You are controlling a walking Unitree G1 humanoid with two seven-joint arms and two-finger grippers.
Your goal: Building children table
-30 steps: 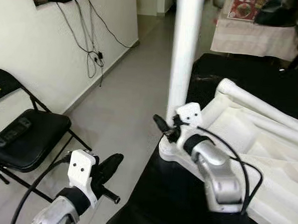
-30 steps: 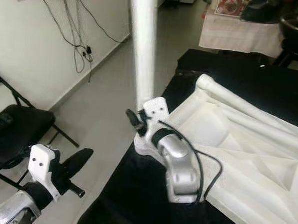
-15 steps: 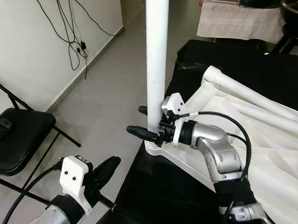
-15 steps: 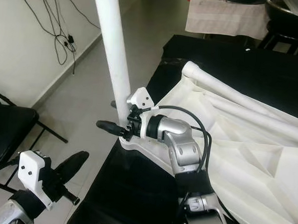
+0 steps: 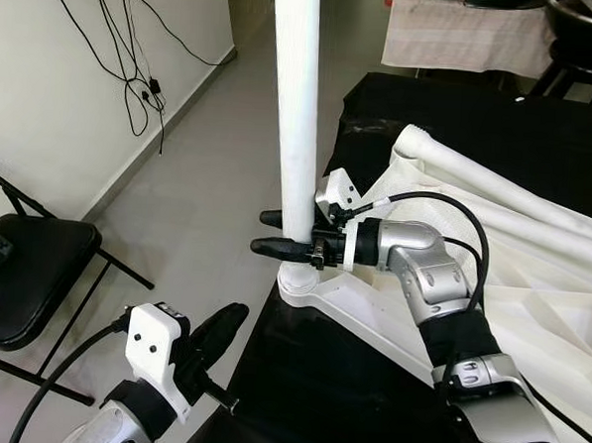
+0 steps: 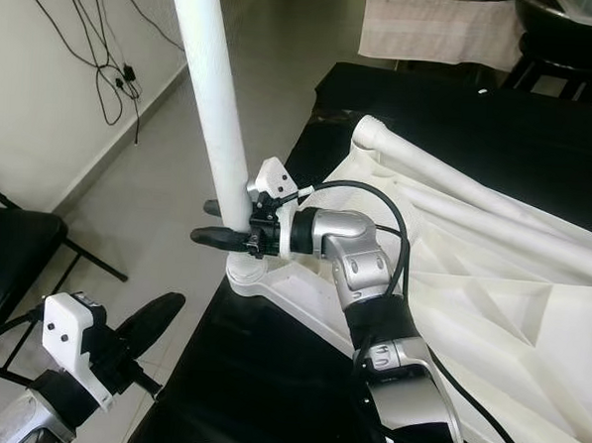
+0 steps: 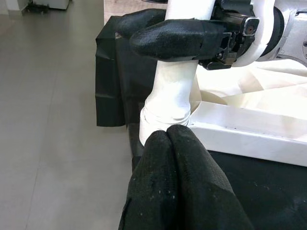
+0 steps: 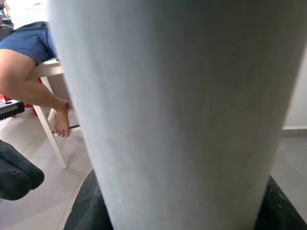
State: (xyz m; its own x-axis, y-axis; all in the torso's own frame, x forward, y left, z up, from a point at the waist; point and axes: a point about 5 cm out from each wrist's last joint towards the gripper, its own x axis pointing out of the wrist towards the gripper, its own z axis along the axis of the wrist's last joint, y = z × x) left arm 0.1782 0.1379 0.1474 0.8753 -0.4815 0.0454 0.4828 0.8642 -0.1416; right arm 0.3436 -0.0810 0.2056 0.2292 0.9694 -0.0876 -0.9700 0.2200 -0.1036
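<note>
The white children's table [image 5: 531, 283] lies upside down on a black-covered surface [image 5: 327, 382]. One white table leg [image 5: 297, 112] stands upright in its near-left corner socket [image 5: 298, 281]. My right gripper [image 5: 276, 232] reaches in level from the right. It is shut on the leg just above the socket, one black finger in front of it and one behind. In the right wrist view the leg [image 8: 168, 110] looms close between the pads. My left gripper [image 5: 223, 325] hangs low off the table's front-left corner, shut and empty, and its fingertips [image 7: 168, 136] point at the socket.
A black folding chair [image 5: 25, 277] stands on the floor at the left. Cables [image 5: 135, 64] hang down the left wall. A cloth-covered table [image 5: 465, 37] stands at the back. A person's bare leg [image 8: 33, 81] shows beside a white chair. Open grey floor lies left of the work surface.
The camera has shifted. My right gripper has turned level, and its fingers have drawn in around the leg's base. The left gripper stays low and shut.
</note>
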